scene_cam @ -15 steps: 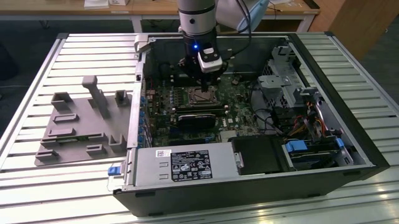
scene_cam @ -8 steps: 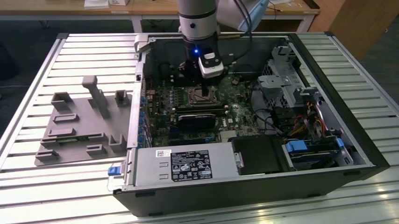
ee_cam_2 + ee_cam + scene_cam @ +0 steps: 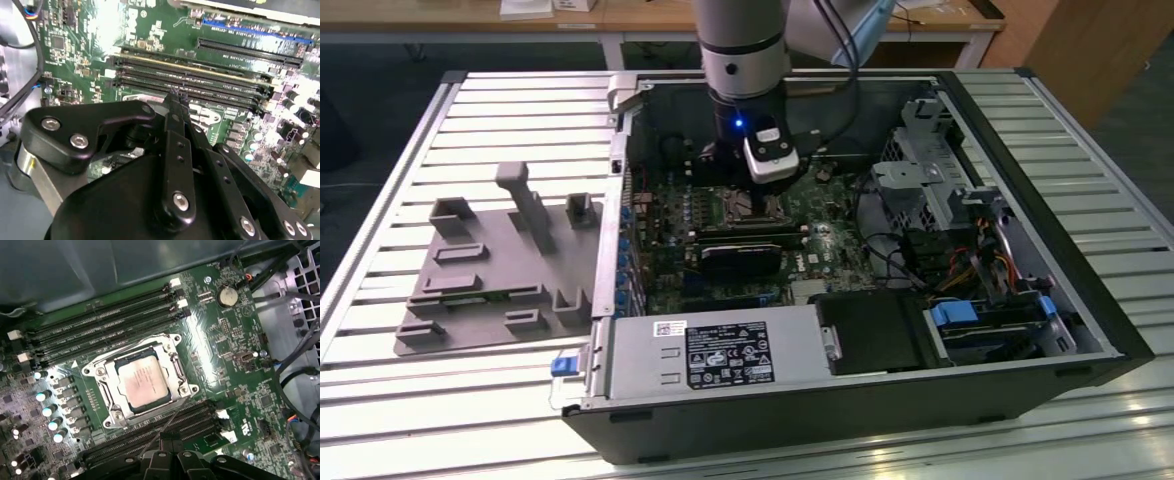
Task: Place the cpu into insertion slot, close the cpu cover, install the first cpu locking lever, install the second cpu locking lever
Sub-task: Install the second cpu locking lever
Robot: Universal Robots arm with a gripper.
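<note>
Arm reaches down into an open computer case (image 3: 1067, 330) lying on its side on a slatted metal surface (image 3: 400, 400). The hand (image 3: 747, 205) hangs low over the green circuit board (image 3: 841, 245), right above the socket area. In the first wrist view the cpu (image 3: 142, 379) sits flat in the insertion slot (image 3: 175, 395), pale metal top facing up, just ahead of the hand's black fingertips (image 3: 170, 457). The cpu cover (image 3: 170, 357) lies down around the chip, its square window framing the metal top. A thin locking lever (image 3: 167, 422) runs slanted from the socket corner back toward the hand. Long black memory slots (image 3: 100, 322) lie on the far side of the socket from the hand, more of them between socket and hand. In the second wrist view the hand (image 3: 172, 97) has its fingers (image 3: 175, 130) drawn together to a narrow tip with nothing visible between them, tip just over the board beside the long slots. A grey moulded fixture (image 3: 500, 270) rests on the surface well off to the exterior view's left of the hand, outside the case. A black card (image 3: 747, 255) sits on the board just near the hand.
</note>
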